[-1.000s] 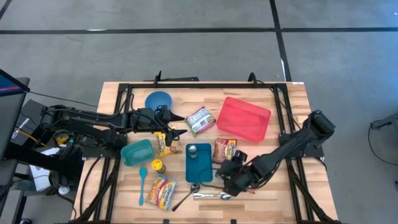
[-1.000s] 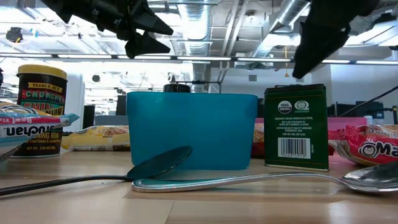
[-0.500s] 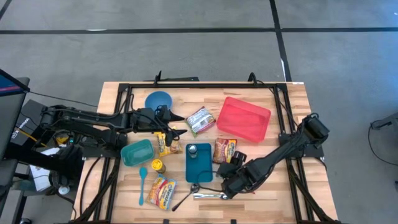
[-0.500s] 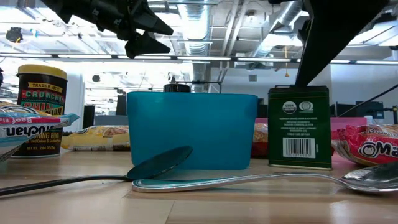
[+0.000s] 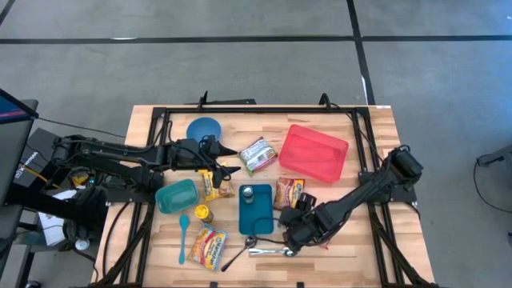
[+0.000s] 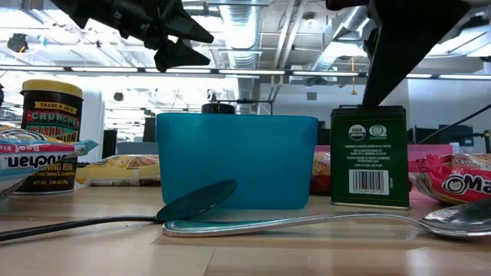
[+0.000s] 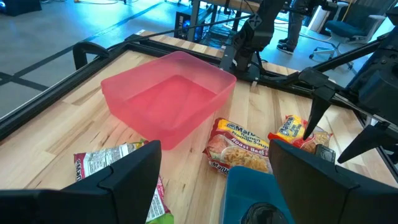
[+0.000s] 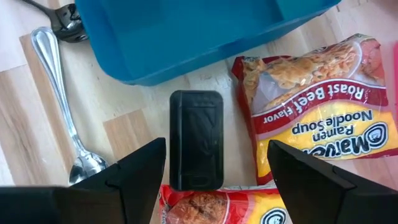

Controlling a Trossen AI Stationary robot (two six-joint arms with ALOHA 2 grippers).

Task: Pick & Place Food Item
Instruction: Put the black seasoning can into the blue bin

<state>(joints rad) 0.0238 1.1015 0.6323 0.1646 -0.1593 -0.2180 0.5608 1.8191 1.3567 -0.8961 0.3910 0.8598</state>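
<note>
Right gripper [image 5: 293, 230] sits low at bottom centre of the high view, directly over the green tin [image 8: 196, 139]. Jaws spread, one on each side of the tin, not touching it in the right wrist view. The tin stands upright on the tabletop [image 5: 360, 248], just beside the blue tray [image 5: 256, 210] and touching or nearly touching the beef ramen pack [image 8: 323, 99]. A second noodle pack [image 8: 217, 205] lies against the tin's near end. A steel spoon [image 8: 62, 112] lies beside the tray.

In the low view the tin [image 6: 370, 157] is right of centre, the right arm above it.

Left gripper [image 5: 226, 150] hovers at upper centre-left of the high view, near the blue plate [image 5: 204, 129]; jaws spread, holding nothing. The red bin [image 5: 314, 152] is at upper right.
</note>
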